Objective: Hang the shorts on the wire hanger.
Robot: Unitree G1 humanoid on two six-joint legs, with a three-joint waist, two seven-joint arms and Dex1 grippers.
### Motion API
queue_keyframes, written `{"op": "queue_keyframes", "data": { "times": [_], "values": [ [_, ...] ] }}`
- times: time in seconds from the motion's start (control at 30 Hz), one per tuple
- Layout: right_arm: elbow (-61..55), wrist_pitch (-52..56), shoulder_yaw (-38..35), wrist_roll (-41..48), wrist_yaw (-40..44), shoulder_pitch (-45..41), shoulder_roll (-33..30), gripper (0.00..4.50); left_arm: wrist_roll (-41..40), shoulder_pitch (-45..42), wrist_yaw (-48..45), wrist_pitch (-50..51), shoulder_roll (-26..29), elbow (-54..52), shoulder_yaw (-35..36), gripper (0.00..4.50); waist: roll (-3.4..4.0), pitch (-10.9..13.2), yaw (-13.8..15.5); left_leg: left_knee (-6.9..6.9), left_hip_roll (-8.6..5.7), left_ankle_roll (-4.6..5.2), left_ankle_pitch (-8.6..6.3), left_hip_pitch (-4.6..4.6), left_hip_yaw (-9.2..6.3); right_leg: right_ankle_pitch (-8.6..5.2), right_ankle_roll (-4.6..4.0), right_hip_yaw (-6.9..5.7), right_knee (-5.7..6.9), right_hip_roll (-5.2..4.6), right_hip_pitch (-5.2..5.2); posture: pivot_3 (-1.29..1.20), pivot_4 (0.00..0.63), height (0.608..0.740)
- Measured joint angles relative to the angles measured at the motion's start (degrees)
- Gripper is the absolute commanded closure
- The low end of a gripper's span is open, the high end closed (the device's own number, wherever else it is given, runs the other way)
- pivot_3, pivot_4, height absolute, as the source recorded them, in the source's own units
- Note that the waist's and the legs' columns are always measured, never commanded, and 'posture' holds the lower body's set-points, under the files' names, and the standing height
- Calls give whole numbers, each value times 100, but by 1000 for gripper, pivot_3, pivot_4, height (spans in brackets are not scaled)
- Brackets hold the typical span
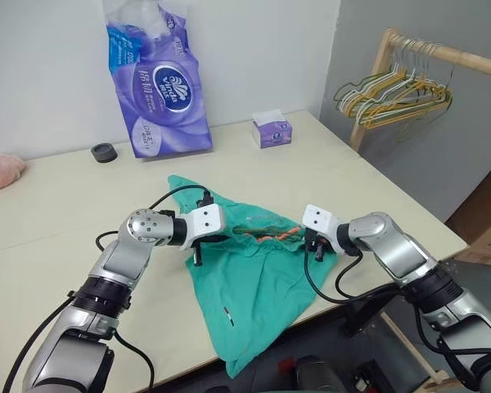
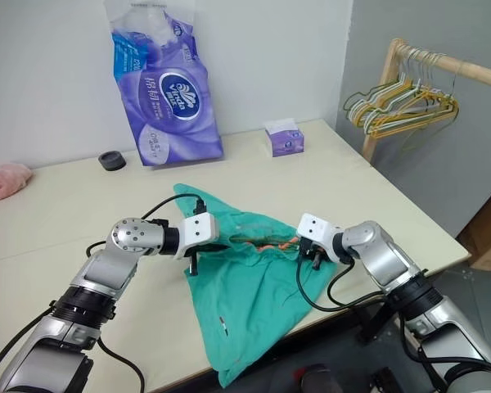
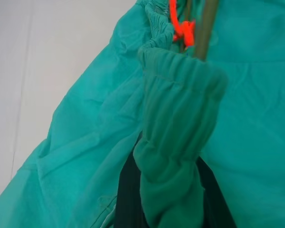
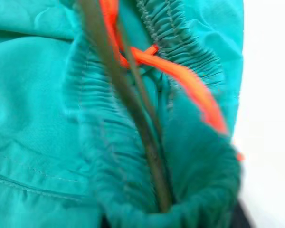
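Our right gripper (image 1: 313, 245) and left gripper (image 1: 203, 248) clench the shorts (image 1: 254, 286) waistband ends; the wire hanger (image 4: 128, 102) runs between them.

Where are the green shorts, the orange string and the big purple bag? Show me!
shorts (image 1: 254, 291), left eye view, on the flat fabric below the waistband.
orange string (image 4: 180, 71), right wrist view, on its middle stretch across the waistband.
purple bag (image 1: 159, 98), left eye view, on its printed front.

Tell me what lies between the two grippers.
Between the left gripper and right gripper runs the shorts' gathered waistband with orange drawstring, seen in both eye views.
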Motion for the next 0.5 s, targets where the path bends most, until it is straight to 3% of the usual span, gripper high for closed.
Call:
{"op": "queue_keyframes", "data": {
  "times": [0.03, 0.13, 0.37, 0.47, 0.5],
  "values": [
    [-85, 1, 0, 0, 34, 29, -4, 4458, -2, 0, -11, -3, 33, -2, 34, 4500, 0, 0, -3, 0, 0, 0, 0, 0, 0, 0, 0, 0, 0, 0, 0, -226, 0, 740],
    [-265, 23, -2, -44, 88, 70, -58, 4500, -43, 0, -99, 25, 51, -43, 65, 3840, 1, -1, 2, 0, -2, 0, 0, 0, 1, 0, 0, 1, 0, -1, 0, -228, 0, 740],
    [-625, 224, -170, -34, 98, 193, -135, 4500, -550, -7, -118, 249, -172, -84, 247, 1757, 1, -1, -7, 1, 0, 0, 0, -1, -1, 0, 0, 0, 0, -1, -1, -240, 0, 740],
    [-844, 259, -311, -15, 98, 222, -196, 4500, -907, -85, -241, 553, -124, -12, 493, 1757, 1, -1, -25, 0, 1, 0, 0, -1, -1, 0, 0, 0, 0, 0, -2, -244, 0, 740],
    [-911, 288, -366, 19, 98, 252, -218, 4500, -1021, -127, -307, 650, -41, 88, 601, 1569, 1, -1, -36, 0, 1, 0, 0, -1, -1, 0, 0, 0, 1, 0, -2, -245, 0, 740]
  ]
}}
